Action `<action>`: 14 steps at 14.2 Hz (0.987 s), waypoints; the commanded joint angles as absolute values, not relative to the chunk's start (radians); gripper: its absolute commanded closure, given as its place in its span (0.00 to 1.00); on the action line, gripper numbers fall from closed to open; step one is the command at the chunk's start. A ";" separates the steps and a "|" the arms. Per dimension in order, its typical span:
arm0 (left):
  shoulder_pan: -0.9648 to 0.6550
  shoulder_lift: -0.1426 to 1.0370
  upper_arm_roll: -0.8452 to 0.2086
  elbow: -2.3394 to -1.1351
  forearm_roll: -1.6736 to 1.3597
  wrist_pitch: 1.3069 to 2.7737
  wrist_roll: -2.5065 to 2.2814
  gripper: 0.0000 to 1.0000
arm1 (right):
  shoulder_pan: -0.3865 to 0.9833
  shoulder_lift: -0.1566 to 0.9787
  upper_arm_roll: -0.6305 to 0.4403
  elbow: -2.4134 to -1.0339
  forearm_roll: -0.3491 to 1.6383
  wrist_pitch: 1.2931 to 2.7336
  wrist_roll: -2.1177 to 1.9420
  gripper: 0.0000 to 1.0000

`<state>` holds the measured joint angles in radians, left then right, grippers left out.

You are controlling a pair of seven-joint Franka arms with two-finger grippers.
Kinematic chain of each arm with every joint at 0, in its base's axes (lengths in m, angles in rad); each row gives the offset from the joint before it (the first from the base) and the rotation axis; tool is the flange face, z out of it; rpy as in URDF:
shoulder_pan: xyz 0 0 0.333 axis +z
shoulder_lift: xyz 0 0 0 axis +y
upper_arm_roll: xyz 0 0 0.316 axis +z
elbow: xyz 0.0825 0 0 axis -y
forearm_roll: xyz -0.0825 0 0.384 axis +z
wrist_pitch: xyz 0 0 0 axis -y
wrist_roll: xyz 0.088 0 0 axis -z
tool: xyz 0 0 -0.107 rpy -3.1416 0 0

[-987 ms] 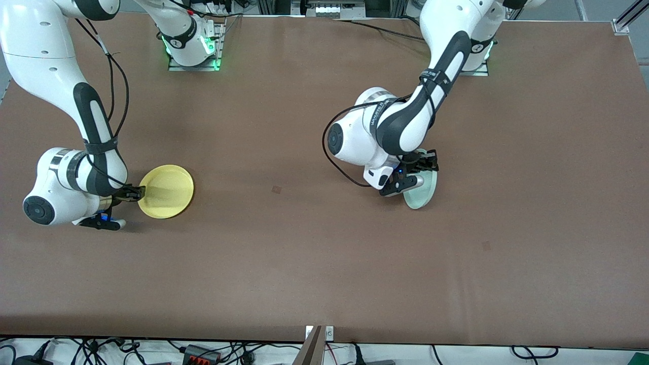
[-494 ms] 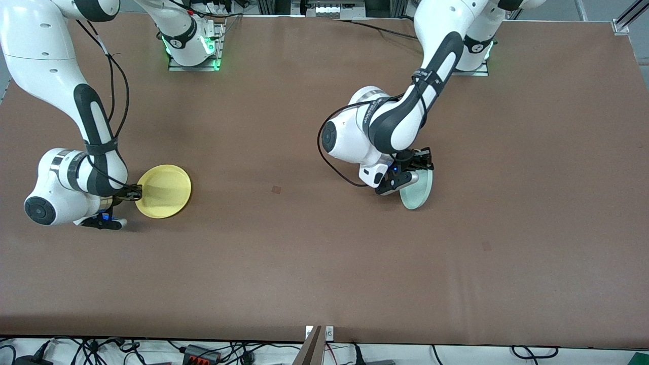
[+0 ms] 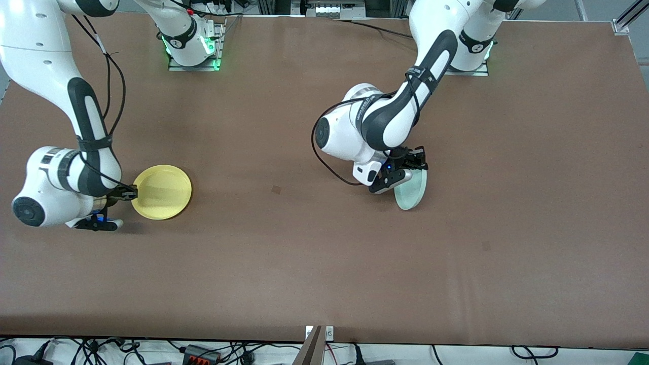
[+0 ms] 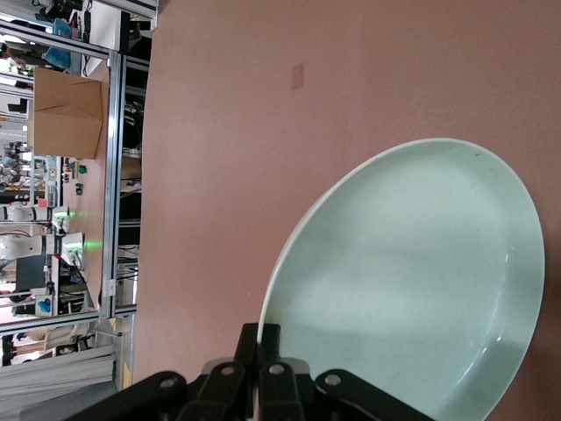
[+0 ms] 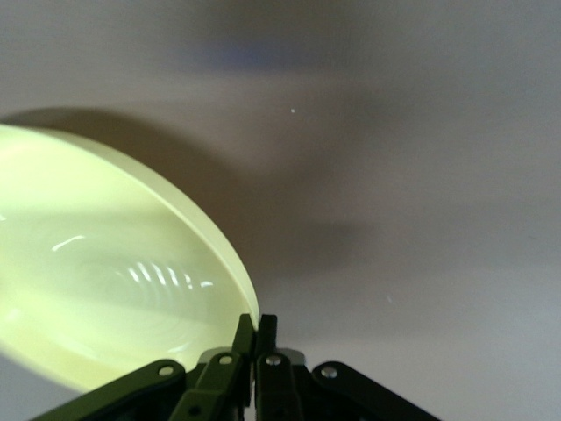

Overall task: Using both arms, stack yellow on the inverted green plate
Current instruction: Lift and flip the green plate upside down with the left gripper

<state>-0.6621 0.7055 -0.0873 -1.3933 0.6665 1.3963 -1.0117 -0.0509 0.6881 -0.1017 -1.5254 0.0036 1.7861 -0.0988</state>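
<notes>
The yellow plate point(image 3: 162, 191) is at the right arm's end of the table, open side up. My right gripper point(image 3: 133, 193) is shut on its rim; the right wrist view shows the plate point(image 5: 105, 289) pinched at the rim by my gripper point(image 5: 257, 326). The pale green plate point(image 3: 411, 188) is near the table's middle, tilted steeply on edge, lifted. My left gripper point(image 3: 415, 163) is shut on its rim; the left wrist view shows the plate point(image 4: 412, 272) with its hollow side toward the camera and my gripper point(image 4: 263, 338) clamped on the rim.
The brown table point(image 3: 324, 263) has bare room between the two plates and toward the front camera. A small dark mark point(image 3: 276, 189) lies between the plates. The arm bases point(image 3: 195, 45) stand along the table's edge farthest from the camera.
My left gripper has moved toward the right arm's end with the green plate, which stands more on edge. My right gripper has closed on the yellow plate's rim.
</notes>
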 commanded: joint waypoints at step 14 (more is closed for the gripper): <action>-0.784 0.805 -0.086 -1.355 0.716 1.388 -1.190 0.62 | 0.251 0.555 -0.098 -1.417 -0.173 1.655 -0.104 1.00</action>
<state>-0.7712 0.7681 -0.0829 -1.3868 0.7152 1.3472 -1.1785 0.2321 0.5661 -0.0904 -1.4233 -0.1561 1.6675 -0.0994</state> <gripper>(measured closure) 0.907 0.974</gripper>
